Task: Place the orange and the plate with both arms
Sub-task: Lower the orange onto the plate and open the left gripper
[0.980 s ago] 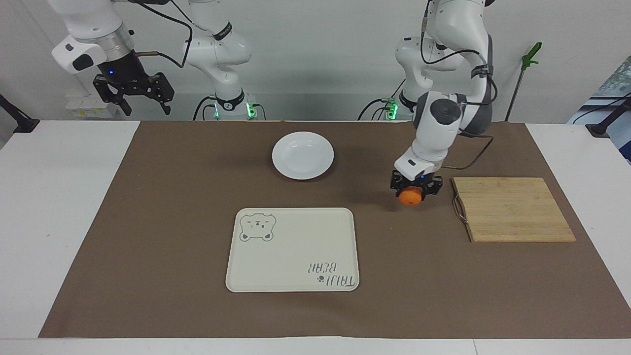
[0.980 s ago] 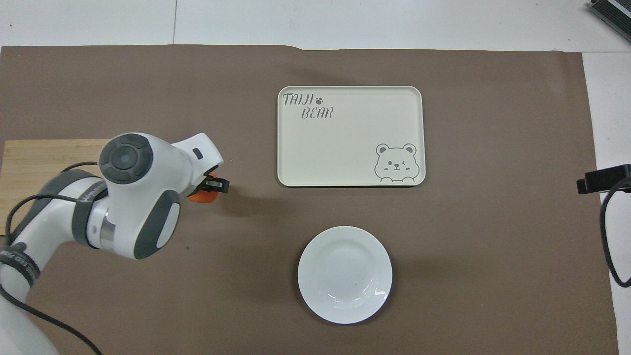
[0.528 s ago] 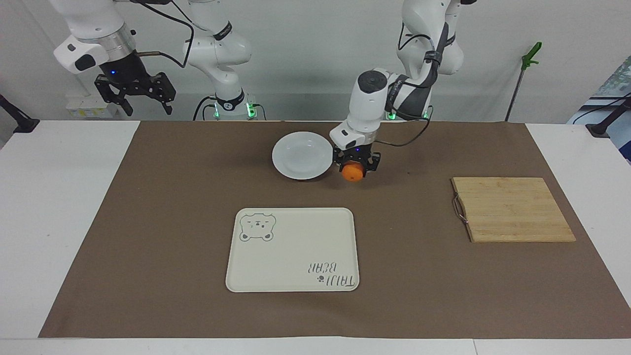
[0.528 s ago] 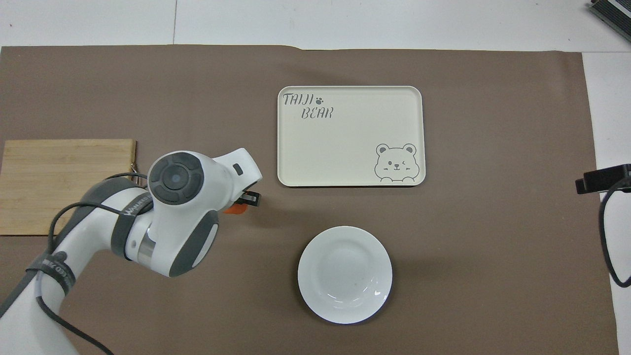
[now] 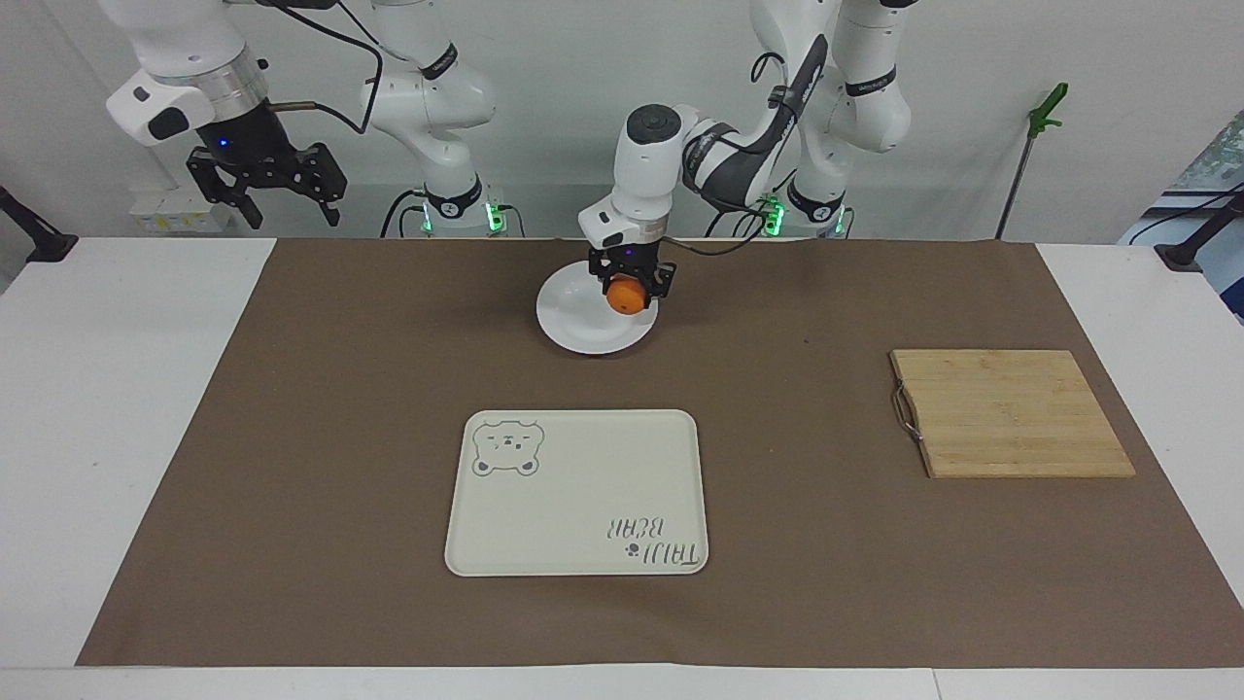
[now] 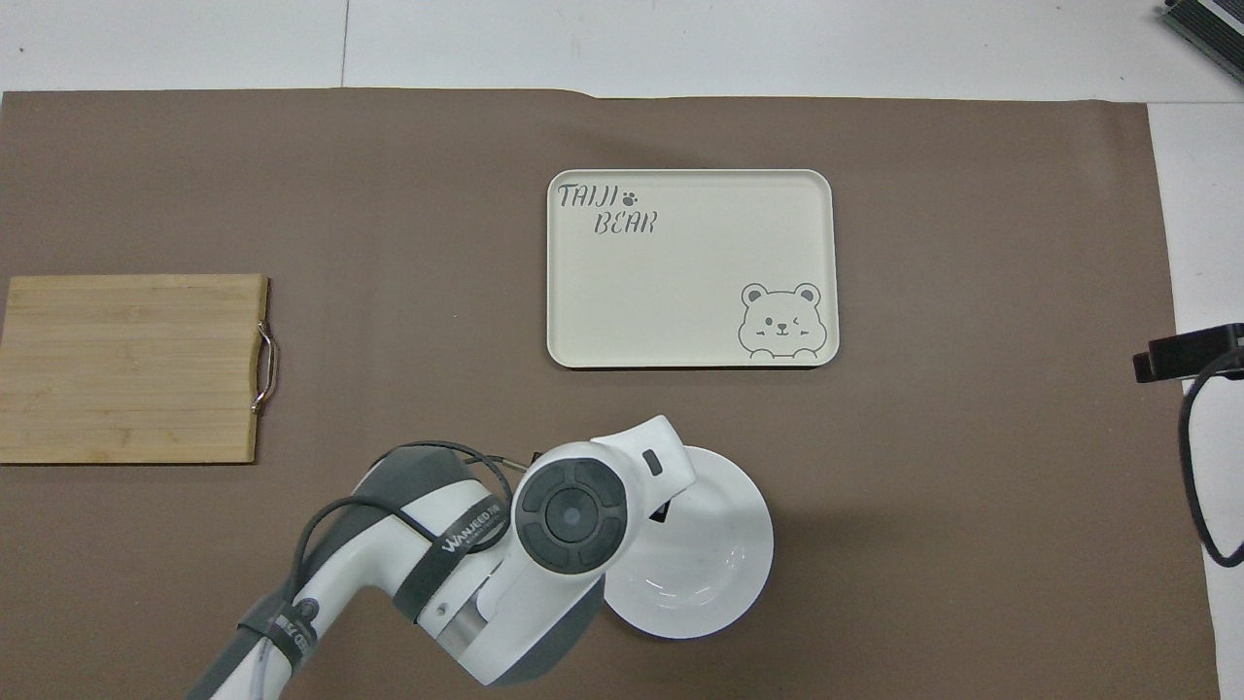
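Note:
The white plate (image 5: 583, 321) lies on the brown mat near the robots; it also shows in the overhead view (image 6: 714, 564), partly covered by the left arm. My left gripper (image 5: 629, 288) is shut on the orange (image 5: 627, 296) and holds it just above the plate, over the part toward the left arm's end. The orange is hidden under the arm in the overhead view. My right gripper (image 5: 282, 194) hangs in the air, waiting above the right arm's end of the table; only a dark part of it (image 6: 1186, 352) shows in the overhead view.
A cream rectangular tray with a bear drawing (image 5: 577, 493) (image 6: 690, 267) lies farther from the robots than the plate. A wooden cutting board with a metal handle (image 5: 1011, 412) (image 6: 131, 367) lies toward the left arm's end.
My left gripper carried the orange from beside the cutting board across the mat to over the plate. The right arm stayed in place.

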`<state>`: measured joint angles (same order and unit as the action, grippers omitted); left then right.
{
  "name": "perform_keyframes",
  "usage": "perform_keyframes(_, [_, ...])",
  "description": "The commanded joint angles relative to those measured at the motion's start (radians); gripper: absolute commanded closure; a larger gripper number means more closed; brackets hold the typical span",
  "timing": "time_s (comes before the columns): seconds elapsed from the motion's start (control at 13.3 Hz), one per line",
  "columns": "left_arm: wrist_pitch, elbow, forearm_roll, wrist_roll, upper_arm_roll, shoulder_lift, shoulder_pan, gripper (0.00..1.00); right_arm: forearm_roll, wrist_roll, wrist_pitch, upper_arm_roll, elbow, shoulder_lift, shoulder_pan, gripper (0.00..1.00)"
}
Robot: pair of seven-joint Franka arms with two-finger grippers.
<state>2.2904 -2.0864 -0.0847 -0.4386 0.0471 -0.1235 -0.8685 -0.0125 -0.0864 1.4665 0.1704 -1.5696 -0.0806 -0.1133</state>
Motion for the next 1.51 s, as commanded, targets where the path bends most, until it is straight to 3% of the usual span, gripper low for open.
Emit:
perform_keyframes(0.0, [0.094,-0.004,-0.026,-0.032,-0.021,-0.06,-0.073,1.0,0.014,-0.012,0.009,0.001,-0.004,-0.001,0.004,0.0])
perform_keyframes(0.08, [0.122,-0.001,-0.026,-0.066,-0.021,-0.083,-0.075,1.0,0.014,-0.012,0.008,0.003,-0.004,-0.001,0.001,0.0])
perform_keyframes(0.15, [0.123,0.003,-0.026,-0.087,-0.021,-0.087,-0.075,0.86,0.014,-0.012,0.006,0.003,-0.004,-0.002,0.001,0.0])
perform_keyframes(0.23, [0.124,0.006,-0.027,-0.109,-0.021,-0.09,-0.076,0.57,0.014,-0.013,0.005,0.003,-0.004,-0.002,0.001,0.0])
perform_keyframes(0.3, [0.124,0.005,-0.053,-0.123,-0.021,-0.088,-0.076,0.13,0.014,-0.013,0.006,0.003,-0.004,-0.002,0.003,0.0])
perform_keyframes(0.38, [0.121,0.005,-0.079,-0.121,-0.021,-0.088,-0.076,0.0,0.014,-0.012,0.008,0.003,-0.004,-0.002,0.003,0.0])
perform_keyframes(0.6, [0.091,0.008,-0.113,-0.129,-0.021,-0.062,-0.064,0.0,0.014,-0.012,0.005,0.003,-0.006,-0.004,0.003,0.0])
perform_keyframes(1.06, [-0.086,0.023,-0.101,-0.103,-0.044,0.053,0.017,0.0,0.046,-0.013,0.012,0.003,-0.046,-0.024,0.007,0.0])
perform_keyframes(1.43, [-0.18,0.006,-0.087,0.168,-0.049,0.114,0.244,0.0,0.16,-0.012,0.072,0.001,-0.192,-0.063,-0.005,0.0])
